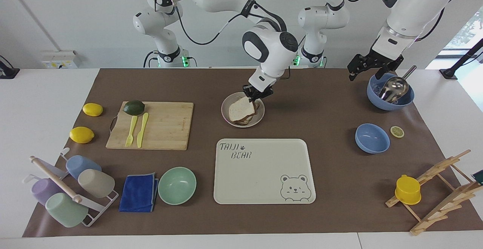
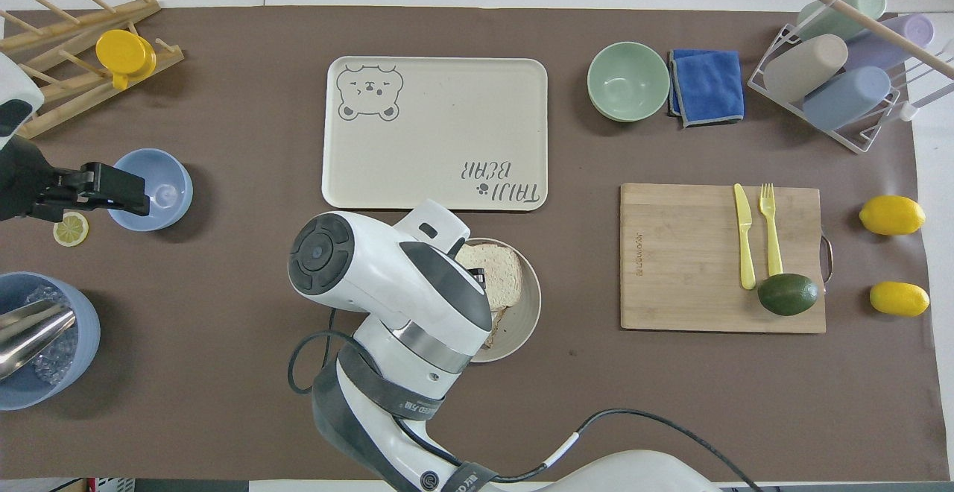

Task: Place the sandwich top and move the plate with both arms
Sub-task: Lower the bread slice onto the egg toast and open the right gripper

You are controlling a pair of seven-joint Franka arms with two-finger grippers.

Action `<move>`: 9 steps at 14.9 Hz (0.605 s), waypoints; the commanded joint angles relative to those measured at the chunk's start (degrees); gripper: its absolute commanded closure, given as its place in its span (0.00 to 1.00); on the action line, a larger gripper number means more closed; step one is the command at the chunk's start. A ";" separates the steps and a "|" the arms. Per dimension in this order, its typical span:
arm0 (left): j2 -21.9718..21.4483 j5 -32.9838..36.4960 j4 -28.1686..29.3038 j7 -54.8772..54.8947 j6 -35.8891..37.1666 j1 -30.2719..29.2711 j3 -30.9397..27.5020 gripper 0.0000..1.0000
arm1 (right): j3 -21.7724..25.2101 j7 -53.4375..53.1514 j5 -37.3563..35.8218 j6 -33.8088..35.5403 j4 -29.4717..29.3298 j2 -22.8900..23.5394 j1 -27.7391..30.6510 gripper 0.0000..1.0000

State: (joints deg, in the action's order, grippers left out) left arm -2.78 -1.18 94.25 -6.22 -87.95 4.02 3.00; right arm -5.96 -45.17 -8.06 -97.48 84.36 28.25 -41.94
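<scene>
The sandwich top (image 1: 240,109) was seen lying tilted over the toast stack on the plate (image 1: 225,109), with its raised corner pinched between the closed fingers of the right gripper (image 1: 255,95). The slice was therefore located below the fingertips and extended away from them, toward the tray (image 1: 264,171) and toward the right arm's end of the table. Whether the slice was fully seated on the stack could not be determined. No pronounced long axis was presented by the squarish slice.

The plate was positioned nearer to the robots than the tray, between the cutting board (image 1: 162,126) and the mid-table. The right arm was judged to be much the nearer of the two to the plate. The left gripper (image 1: 368,67) was held open in the air over the rim of the small empty blue bowl, well apart from the plate, and was waiting.

The release of the slice was judged to be the step in hand; the plate transfer by both arms was not yet begun.
</scene>
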 commanded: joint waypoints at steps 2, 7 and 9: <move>-2.94 0.74 4.45 -0.02 -2.58 -0.32 0.16 0.00 | -0.19 -2.55 2.77 -5.43 4.76 -1.62 0.19 0.87; -3.46 0.74 6.12 0.07 -3.81 -0.24 0.16 0.00 | 0.24 -1.95 3.75 -7.63 3.53 -3.98 2.20 0.00; -3.46 0.74 6.91 0.07 -4.33 0.38 0.25 0.00 | -0.02 -0.02 4.71 -6.85 3.53 -8.10 9.21 0.00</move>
State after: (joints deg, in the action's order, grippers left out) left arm -4.20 -1.18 97.95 -6.22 -90.26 4.06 3.11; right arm -5.25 -46.93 -5.65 -104.58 86.46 25.56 -39.48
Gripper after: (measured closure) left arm 0.000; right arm 0.432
